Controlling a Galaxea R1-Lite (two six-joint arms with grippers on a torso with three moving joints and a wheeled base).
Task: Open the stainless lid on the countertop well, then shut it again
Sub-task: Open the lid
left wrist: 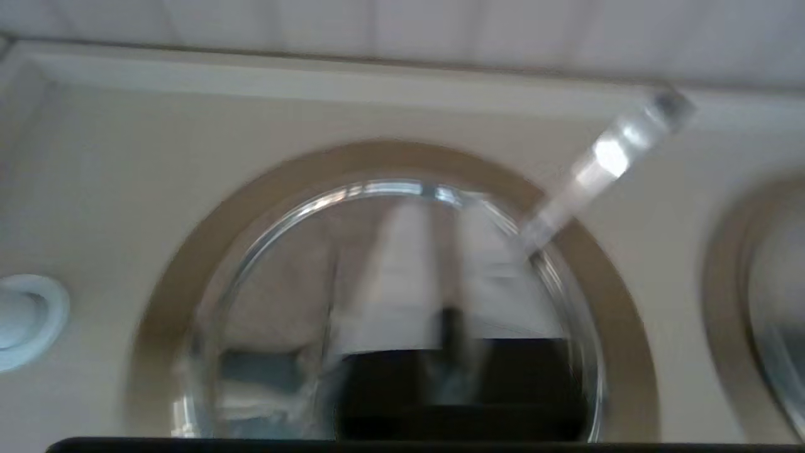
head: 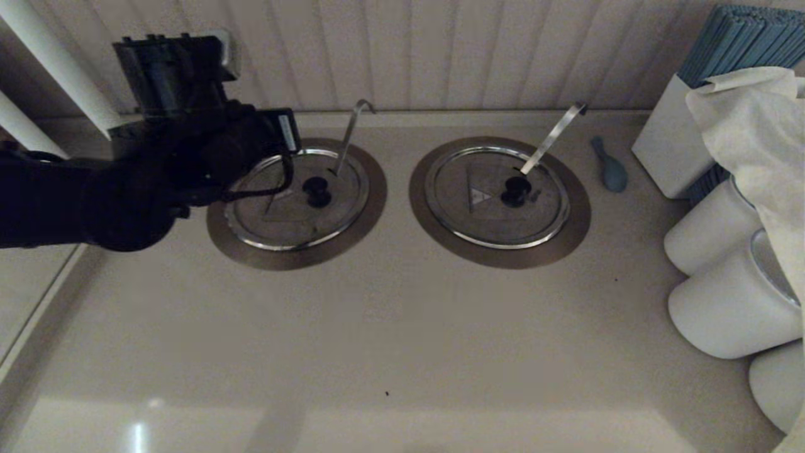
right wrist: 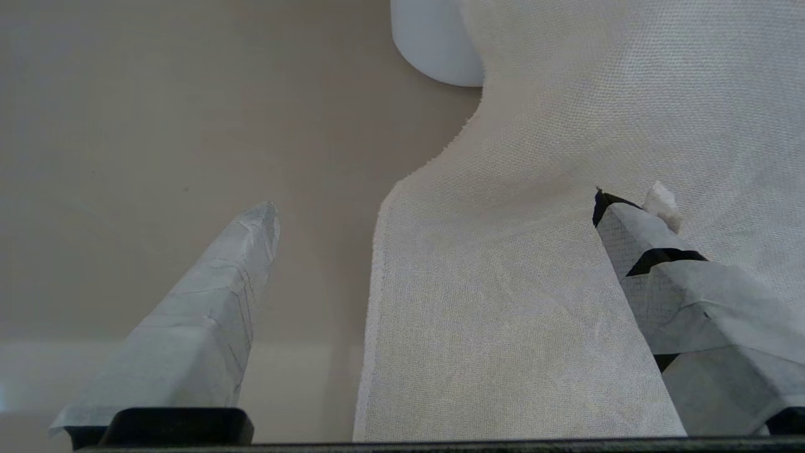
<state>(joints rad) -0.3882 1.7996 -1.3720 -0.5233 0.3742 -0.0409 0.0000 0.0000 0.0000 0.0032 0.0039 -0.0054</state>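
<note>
- The stainless lid (head: 297, 200) lies flat in the countertop well (head: 220, 236), left of centre in the head view. Its shiny rim sits level inside the bronze-grey flange all the way round, so the well is covered.
- The black centre knob (head: 317, 190) is free, with nothing gripping it, and the thin hook-ended ladle handle (head: 349, 135) rises through the lid's notch toward the back wall.
- The left gripper (head: 261, 157) hangs at the upper left of the frame, over the lid's near-left edge and short of the knob. Its fingers are hidden behind the dark wrist, and the left wrist view is smeared, so I cannot tell how its jaws stand.
- Progress, as a judgement: the lid is seated, but whether this is before the lift or after the closing cannot be settled from here. The arm's nearness to the knob fits either.
- The right gripper (right wrist: 434, 207) is parked off to the side, jaws wide apart and empty, over a white cloth (right wrist: 566, 189).
- The twin lid (head: 497, 195) at centre right, with its broad strap handle, is seated and untouched.
</note>
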